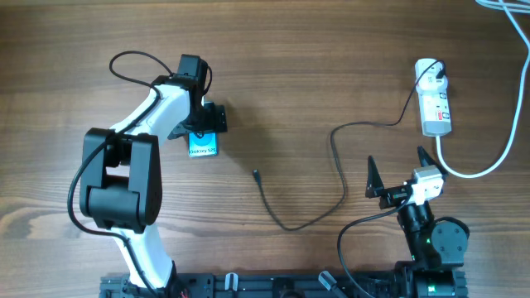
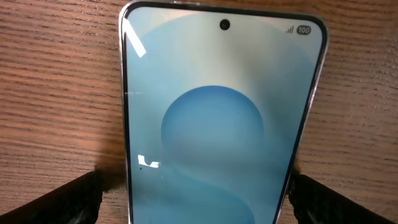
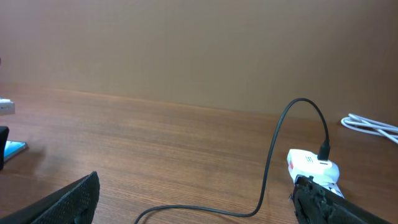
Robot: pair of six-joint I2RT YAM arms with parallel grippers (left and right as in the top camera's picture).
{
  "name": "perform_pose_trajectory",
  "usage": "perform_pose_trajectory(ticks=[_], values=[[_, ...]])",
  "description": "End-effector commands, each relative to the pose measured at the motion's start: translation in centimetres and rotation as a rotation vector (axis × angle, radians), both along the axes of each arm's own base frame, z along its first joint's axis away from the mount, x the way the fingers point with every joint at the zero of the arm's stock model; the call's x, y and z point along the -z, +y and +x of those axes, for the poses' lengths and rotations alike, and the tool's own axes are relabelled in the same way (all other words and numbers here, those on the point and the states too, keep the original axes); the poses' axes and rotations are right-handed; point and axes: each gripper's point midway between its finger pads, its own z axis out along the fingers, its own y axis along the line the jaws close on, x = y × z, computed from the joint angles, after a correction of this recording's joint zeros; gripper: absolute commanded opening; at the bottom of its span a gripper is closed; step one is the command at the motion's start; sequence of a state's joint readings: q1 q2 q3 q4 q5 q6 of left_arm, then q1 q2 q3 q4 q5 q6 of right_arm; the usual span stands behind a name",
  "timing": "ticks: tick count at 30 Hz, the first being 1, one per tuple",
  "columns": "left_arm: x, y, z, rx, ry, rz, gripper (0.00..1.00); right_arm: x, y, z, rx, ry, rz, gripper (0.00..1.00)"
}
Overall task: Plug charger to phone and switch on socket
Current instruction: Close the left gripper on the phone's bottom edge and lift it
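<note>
Wood-grain desk (image 1: 315, 50) under both arms. Phone (image 1: 203, 149) left of centre, flat, screen up, long axis running toward and away from the base. Left jaws spread astride it, one dark finger (image 2: 62, 199) off each long edge, no squeeze visible. Right jaws parted wide, holding nothing, raised by the near right edge. Charger (image 1: 342, 178) snaking across the middle, with plug adapter (image 1: 436, 73) seated in the socket (image 1: 436, 112) at far right. Connector tip (image 1: 256, 174) loose on the wood, near the phone on its right and slightly closer to the base. Tip nearer the left arm, yet the right jaws free and probably the ones to fetch it. Camera-hole end of the phone pointing away from the left wrist, so port end toward the base, clear of the jaws. Plain wood between tip and phone. Thick white cord (image 1: 497, 161) looping well apart at the right edge.
</note>
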State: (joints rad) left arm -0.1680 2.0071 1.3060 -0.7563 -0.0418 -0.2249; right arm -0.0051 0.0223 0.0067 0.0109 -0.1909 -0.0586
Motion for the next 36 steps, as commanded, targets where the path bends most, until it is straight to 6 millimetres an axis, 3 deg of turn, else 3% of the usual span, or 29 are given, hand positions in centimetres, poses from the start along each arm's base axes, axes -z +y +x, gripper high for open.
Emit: perform_pose_trajectory(ticks=[1,3,8,11,30,36], values=[[2.21,0.62,-2.32,-0.004,0.096,0.002,0.96,0.04,0.26,-0.02,-0.014,-0.002,-0.013,1.00],[2.21,0.62,-2.34,-0.004,0.097,0.002,1.00,0.04,0.26,-0.02,-0.014,-0.002,-0.013,1.00],[2.21,0.62,-2.34,-0.004,0.097,0.002,1.00,0.04,0.26,-0.02,-0.014,-0.002,-0.013,1.00],[2.21,0.64,-2.32,-0.004,0.096,0.003,0.92,0.04,0.26,-0.02,-0.014,-0.002,-0.013,0.99],[2.19,0.99,-2.28,-0.002,0.093,0.024,0.74,0.06,0.26,-0.02,-0.014,-0.001,-0.013,1.00],[2.20,0.93,-1.98,-0.005,0.081,0.020,0.93,0.06,0.26,-0.02,-0.014,-0.001,-0.013,1.00]])
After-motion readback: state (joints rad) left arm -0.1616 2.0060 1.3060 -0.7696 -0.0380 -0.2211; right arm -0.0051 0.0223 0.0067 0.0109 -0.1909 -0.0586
